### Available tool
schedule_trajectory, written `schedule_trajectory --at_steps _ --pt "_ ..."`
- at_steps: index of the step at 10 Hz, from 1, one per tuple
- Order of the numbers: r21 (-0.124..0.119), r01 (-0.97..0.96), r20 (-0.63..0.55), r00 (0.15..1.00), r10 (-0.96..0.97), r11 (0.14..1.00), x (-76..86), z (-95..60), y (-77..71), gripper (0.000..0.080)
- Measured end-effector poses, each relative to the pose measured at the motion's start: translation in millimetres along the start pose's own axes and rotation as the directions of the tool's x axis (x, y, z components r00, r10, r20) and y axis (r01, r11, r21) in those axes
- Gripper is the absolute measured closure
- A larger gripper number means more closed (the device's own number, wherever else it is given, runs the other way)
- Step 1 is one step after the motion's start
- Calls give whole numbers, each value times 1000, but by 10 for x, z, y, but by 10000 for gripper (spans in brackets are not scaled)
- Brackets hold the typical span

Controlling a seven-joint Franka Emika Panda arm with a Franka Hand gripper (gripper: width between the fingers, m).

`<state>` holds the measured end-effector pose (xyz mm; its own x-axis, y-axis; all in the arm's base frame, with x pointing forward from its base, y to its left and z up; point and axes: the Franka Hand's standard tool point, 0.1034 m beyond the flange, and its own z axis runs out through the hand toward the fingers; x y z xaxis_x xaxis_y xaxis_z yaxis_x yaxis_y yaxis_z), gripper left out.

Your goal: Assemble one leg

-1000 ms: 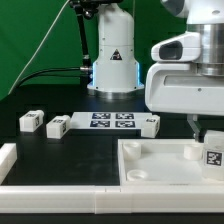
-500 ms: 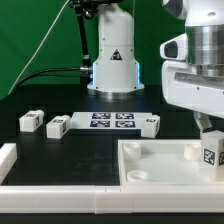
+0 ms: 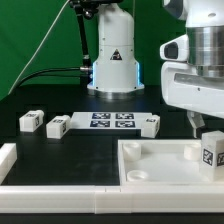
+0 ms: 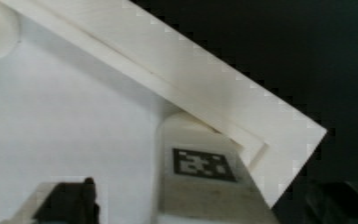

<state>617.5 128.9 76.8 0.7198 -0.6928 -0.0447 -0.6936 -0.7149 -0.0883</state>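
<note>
White plastic is what you work with: the leg (image 3: 212, 151), a short chunky block with a black-and-white marker on its face, stands at the tray's (image 3: 150, 180) corner toward the exterior view's right, near that edge of the counter. You see it upright; whether it sits fully in the corner socket, the pictures do not tell. The gripper (image 3: 196, 124) hangs just above and slightly behind the leg, and in the exterior view only one dark finger (image 3: 191, 123) shows below the white hand, so you cannot tell if the jaws are wide or narrow; it seems to hold nothing, as the leg looks apart from it. In the wrist view the leg (image 4: 208, 165) and the tray's rim (image 4: 194, 70) appear, with a dark fingertip (image 4: 69, 200) beside. I judge the step in hand is the seating of this leg into its socket: the next move asks you to come down straight over the block, close on its sides, and press or turn it without tilting. Around, three more blocks wait on the black counter: two (image 3: 32, 122) (image 3: 56, 126) toward the exterior view's left and one (image 3: 150, 124) just beside the marker board (image 3: 112, 121), all well apart from the tray. Nothing stands directly in the way; only the tray's raised rim, close to the leg, may catch a finger.
</note>
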Motion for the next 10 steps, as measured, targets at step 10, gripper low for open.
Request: schedule_trajectory --at_steps 10 --pt "-48 895 47 446 -894 444 62 21 41 151"
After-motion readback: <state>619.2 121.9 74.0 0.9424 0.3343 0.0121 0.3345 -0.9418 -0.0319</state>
